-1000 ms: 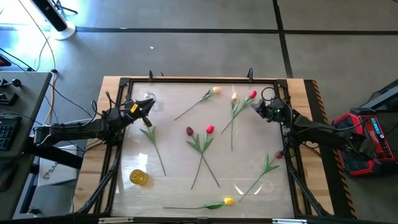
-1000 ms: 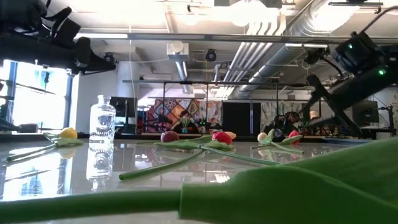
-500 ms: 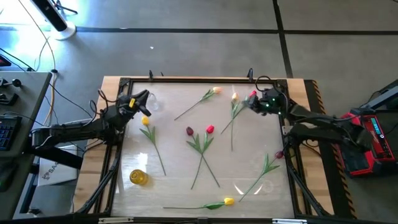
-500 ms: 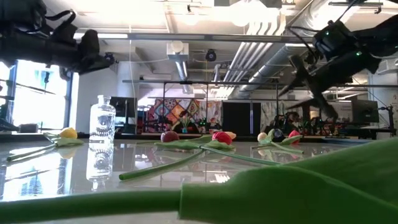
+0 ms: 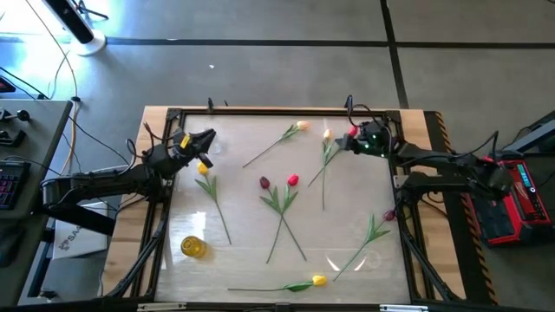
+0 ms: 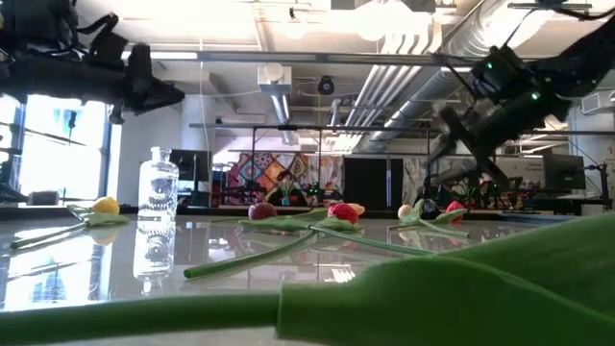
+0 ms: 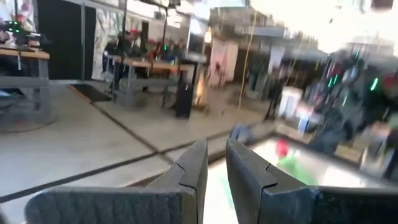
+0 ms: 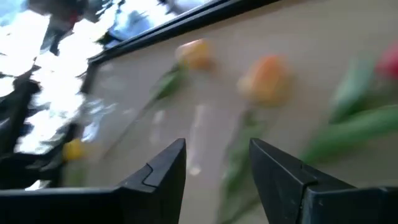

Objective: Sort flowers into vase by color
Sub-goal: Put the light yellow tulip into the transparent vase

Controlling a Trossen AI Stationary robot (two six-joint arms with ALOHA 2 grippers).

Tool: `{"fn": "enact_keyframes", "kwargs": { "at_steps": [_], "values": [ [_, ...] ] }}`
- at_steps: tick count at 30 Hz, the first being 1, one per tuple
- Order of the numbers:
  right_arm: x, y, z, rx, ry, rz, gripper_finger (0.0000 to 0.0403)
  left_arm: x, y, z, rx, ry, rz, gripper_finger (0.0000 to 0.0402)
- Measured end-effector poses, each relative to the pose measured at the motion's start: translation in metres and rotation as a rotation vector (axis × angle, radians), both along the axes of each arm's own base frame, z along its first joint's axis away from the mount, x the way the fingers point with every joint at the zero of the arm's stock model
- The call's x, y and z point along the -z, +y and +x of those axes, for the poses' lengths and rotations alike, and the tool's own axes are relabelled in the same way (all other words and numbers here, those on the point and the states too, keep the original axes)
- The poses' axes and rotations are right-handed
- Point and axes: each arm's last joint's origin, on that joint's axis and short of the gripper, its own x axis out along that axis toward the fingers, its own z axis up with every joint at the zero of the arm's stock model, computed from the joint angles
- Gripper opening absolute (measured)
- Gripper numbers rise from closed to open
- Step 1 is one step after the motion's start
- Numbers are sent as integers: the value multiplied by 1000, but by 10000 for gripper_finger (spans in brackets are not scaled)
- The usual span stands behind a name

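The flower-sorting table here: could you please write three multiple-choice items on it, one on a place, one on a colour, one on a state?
1. Where does the clear glass bottle stand?
A. the table's left side
B. the right edge
C. the floor

2. What colour is the tulip nearest the table's front edge?
A. maroon
B. yellow
C. red

3. How are the right gripper's fingers?
A. shut on a stem
B. open, empty
C. out of view

Key: 1 A, it stands by the left gripper; 2 B, its head is yellow; 3 B, the right wrist view shows a bare gap between them.
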Motion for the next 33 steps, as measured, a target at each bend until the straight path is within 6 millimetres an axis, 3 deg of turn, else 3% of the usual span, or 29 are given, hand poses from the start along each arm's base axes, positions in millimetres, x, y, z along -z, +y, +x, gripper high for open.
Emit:
{"fn": "enact_keyframes", "kwargs": {
  "at_steps": [3, 5, 10, 14, 19, 26, 33],
  "values": [
    [-18, -4, 10, -80, -23, 53, 165, -1, -1, 1, 71, -30, -20, 46],
    [-25, -5, 13, -71, 64, 122, 165, 1, -3, 2, 123, -12, -18, 46],
    [-40, -10, 21, 79, 309, 321, 165, 6, -4, 5, 207, 27, -60, 46],
    [-50, -13, 36, 127, 357, 433, 165, 7, -4, 5, 208, 29, -63, 46],
    [-33, -8, 50, 180, 434, 558, 165, 6, -4, 5, 208, 24, -60, 46],
    [8, -7, 51, 282, 469, 698, 165, 6, -4, 5, 210, 24, -60, 46],
    [15, -19, 53, 347, 404, 696, 165, 6, -6, 6, 263, 38, -42, 46]
  ]
}}
